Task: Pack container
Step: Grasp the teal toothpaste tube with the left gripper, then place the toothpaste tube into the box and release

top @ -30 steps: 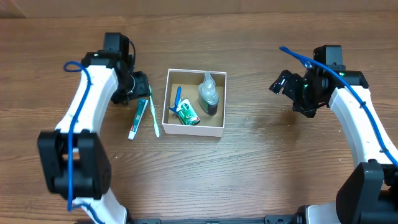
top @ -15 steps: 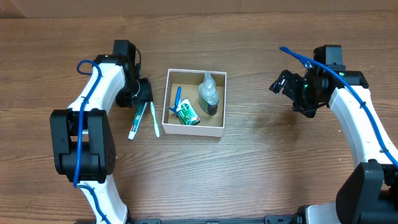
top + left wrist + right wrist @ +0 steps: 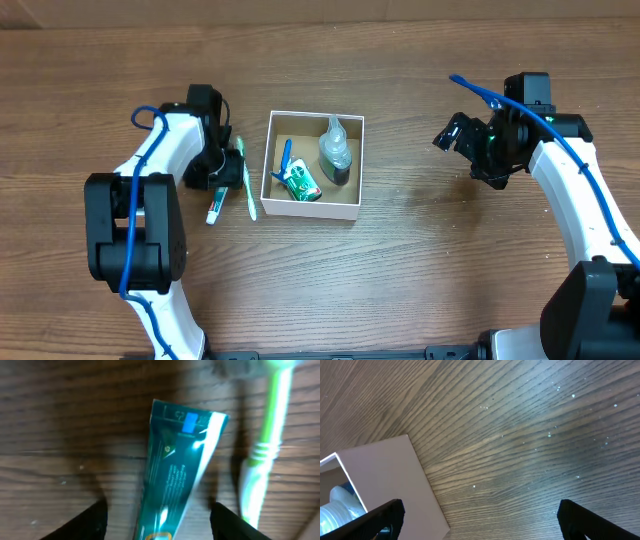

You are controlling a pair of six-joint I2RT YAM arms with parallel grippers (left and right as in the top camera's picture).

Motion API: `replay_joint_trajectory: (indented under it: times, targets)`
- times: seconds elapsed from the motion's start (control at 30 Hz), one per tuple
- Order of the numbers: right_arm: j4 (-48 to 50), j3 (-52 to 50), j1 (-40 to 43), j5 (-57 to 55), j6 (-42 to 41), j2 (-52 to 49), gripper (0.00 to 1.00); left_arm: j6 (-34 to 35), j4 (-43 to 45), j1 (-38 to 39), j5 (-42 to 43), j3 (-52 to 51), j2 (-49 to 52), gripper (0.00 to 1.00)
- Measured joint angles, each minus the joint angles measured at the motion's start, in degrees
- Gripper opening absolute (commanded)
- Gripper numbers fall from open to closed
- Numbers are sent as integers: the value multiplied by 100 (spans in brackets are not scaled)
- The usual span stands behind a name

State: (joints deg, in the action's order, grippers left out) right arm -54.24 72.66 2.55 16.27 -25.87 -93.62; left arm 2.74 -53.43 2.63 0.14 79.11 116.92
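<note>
your left fingers are spread, one on each side of the toothpaste tube, which lies flat on the worktop at 9 o'clock of the container. in the wrist view the tube runs from about 1 to 7 o'clock, a little skewed to the fingers. i'd turn the wrist square to it before closing, and go low enough to catch its sides rather than skid over the glossy top. the green toothbrush lies just beside the tube at 3 o'clock, so set that finger in the gap between them and lift one thing only. the container sits mid-worktop, open, already holding a clear bottle at its 1 o'clock corner and a green pack towards 7 o'clock. the bare brown floor near 11 o'clock looks the likeliest room for the tube. your right fingers are spread too, holding nothing, well apart at 3 o'clock of the container.
</note>
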Motion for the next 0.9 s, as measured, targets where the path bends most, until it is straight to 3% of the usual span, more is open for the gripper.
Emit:
replay_joint_trajectory:
  times: [0.13,0.23,0.4,0.6,0.73,0.9]
  targets:
    - [-4,0,0,0,-4,0,100,-24,140,-2,-127,-79,-2,18]
    - [-2,0,0,0,-2,0,100,-46,140,-7,-149,-83,-13,6]
    - [-7,0,0,2,-2,0,100,164,-857,-7,-116,236,-42,5]
    - [-4,0,0,2,-2,0,100,315,-1818,155,361,1878,-376,12]
    - [-2,0,0,0,-2,0,100,597,-1545,767,623,2256,-1102,15]
    - [-2,0,-2,2,-2,0,100,1130,-811,1399,741,2122,-1064,15]
